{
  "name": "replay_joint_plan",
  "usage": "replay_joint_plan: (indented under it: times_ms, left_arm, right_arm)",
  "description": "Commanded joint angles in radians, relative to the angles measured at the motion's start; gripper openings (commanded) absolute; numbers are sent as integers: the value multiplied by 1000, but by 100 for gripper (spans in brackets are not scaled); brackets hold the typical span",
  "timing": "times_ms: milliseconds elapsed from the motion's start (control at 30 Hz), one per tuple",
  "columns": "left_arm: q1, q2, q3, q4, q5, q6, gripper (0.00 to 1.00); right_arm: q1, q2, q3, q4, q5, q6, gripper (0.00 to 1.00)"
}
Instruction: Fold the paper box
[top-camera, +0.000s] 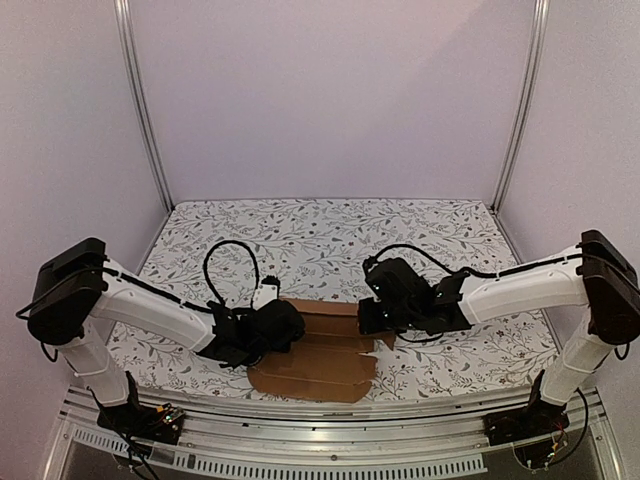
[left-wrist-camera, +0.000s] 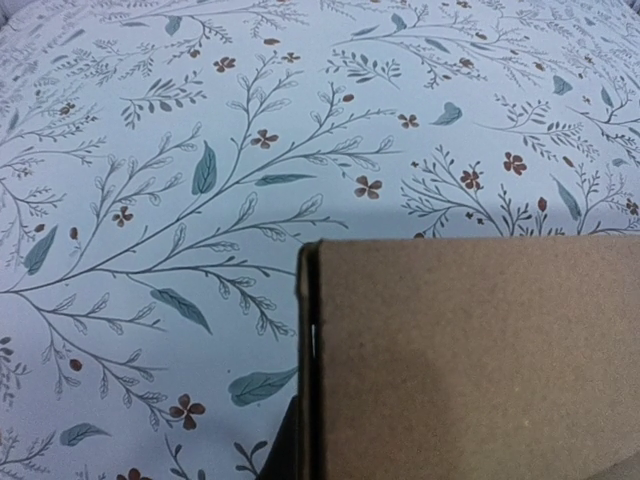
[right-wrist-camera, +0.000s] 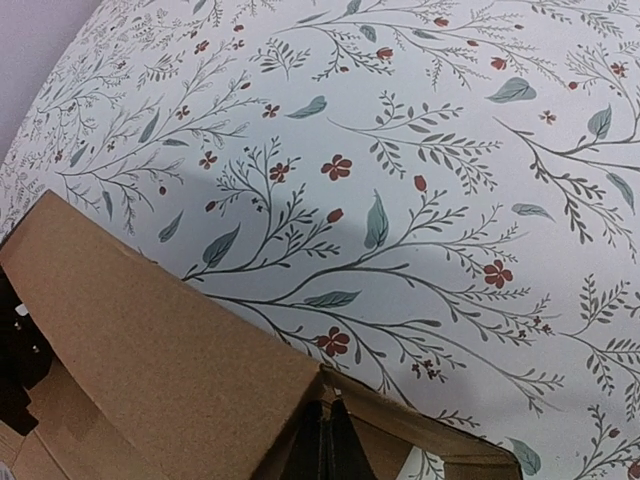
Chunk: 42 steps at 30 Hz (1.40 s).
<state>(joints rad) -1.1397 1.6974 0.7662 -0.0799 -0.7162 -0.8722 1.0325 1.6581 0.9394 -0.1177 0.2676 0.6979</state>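
Observation:
The paper box (top-camera: 322, 358) is a brown cardboard sheet lying mostly flat at the near middle of the table. My left gripper (top-camera: 283, 326) is at its left edge. In the left wrist view a raised panel (left-wrist-camera: 470, 360) fills the lower right. One dark finger (left-wrist-camera: 284, 462) lies against the panel's left edge and the other is hidden behind it. My right gripper (top-camera: 373, 318) is at the sheet's far right corner. In the right wrist view its fingertips (right-wrist-camera: 330, 445) are pressed together under a lifted corner of cardboard (right-wrist-camera: 150, 340).
The table carries a white cloth with a leaf and flower print (top-camera: 330, 235). Plain walls and two metal posts (top-camera: 145, 110) enclose the back and sides. A metal rail (top-camera: 330, 425) runs along the near edge by the arm bases.

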Motion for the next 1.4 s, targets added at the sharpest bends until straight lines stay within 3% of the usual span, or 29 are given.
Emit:
replay_joint_plan:
  times_ms: [0, 333, 733, 1033, 1367]
  left_arm:
    - [-20, -5, 10, -38, 61, -18, 0]
    - [-20, -17, 16, -36, 119, -26, 0]
    - [-9, -57, -11, 37, 226, -49, 0]
    - [63, -90, -154, 322, 379, -88, 0]
    - [92, -97, -145, 368, 343, -55, 0]
  right_arm:
    - [-6, 27, -52, 165, -44, 92, 0]
    - [-5, 38, -143, 423, -62, 216, 0]
    - [-5, -77, -220, 550, -78, 219, 0]
    - [-4, -222, -282, 533, -108, 153, 0]
    - [14, -386, -205, 270, -159, -8, 0]
